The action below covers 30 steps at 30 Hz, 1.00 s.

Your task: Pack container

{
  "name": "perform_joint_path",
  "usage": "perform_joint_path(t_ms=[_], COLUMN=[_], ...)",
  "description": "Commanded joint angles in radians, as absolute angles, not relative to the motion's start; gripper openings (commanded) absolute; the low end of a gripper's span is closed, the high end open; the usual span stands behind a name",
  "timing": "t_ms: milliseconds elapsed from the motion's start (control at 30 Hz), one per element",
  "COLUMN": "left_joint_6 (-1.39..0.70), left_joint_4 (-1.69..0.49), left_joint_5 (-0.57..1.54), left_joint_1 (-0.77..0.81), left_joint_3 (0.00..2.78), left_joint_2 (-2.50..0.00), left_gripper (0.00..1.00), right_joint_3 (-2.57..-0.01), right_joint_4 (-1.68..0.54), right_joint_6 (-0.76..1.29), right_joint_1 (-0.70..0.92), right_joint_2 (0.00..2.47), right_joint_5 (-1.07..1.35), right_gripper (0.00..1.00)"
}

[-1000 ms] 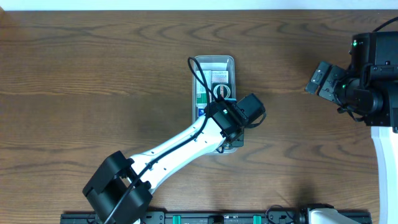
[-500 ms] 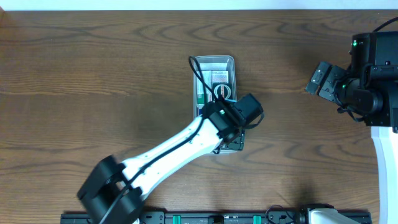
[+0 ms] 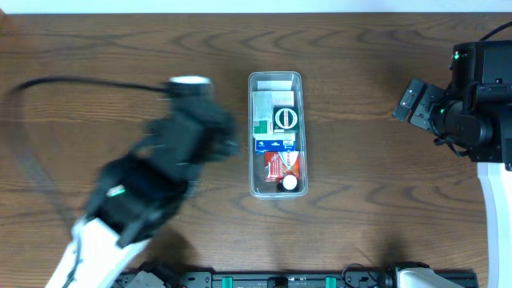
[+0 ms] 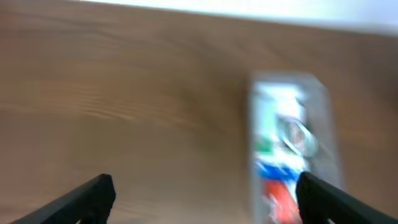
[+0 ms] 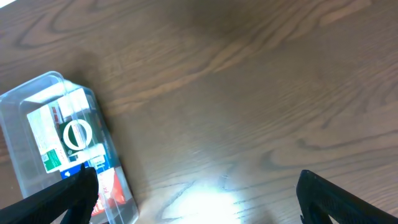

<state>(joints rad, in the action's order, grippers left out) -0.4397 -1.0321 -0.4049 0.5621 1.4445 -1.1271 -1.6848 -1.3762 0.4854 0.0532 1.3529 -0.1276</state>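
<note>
A dark wooden table [image 3: 120,56] carries everything. The left gripper [image 4: 205,183], blurred, has its fingers spread wide with nothing between them. The container [image 4: 286,79], holding small green, blue and red packs [image 3: 276,120], lies ahead and to its right. The right gripper [image 5: 198,180] is likewise spread and empty, with the container well off to its left.
</note>
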Motion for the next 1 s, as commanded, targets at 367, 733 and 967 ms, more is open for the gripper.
perform_joint_path(t_ms=[367, 733, 967], left_joint_6=[-0.288, -0.289, -0.289], left_joint_4=[-1.047, -1.047, -1.047], left_joint_5=[-0.51, -0.509, -0.509], left_joint_1=[0.076, 0.064, 0.064], left_joint_3=[1.449, 1.448, 1.448], left_joint_2=[-1.11, -1.119, -1.119], left_gripper=[0.98, 0.98, 0.98], right_joint_3=[-1.686, -1.686, -1.686], right_joint_4=[-1.379, -1.379, -1.379], right_joint_6=[0.47, 0.47, 0.47], right_joint_1=[0.045, 0.045, 0.045], right_joint_2=[1.355, 1.355, 1.355], right_joint_5=[-0.131, -0.131, -0.131], right_gripper=[0.99, 0.99, 0.99])
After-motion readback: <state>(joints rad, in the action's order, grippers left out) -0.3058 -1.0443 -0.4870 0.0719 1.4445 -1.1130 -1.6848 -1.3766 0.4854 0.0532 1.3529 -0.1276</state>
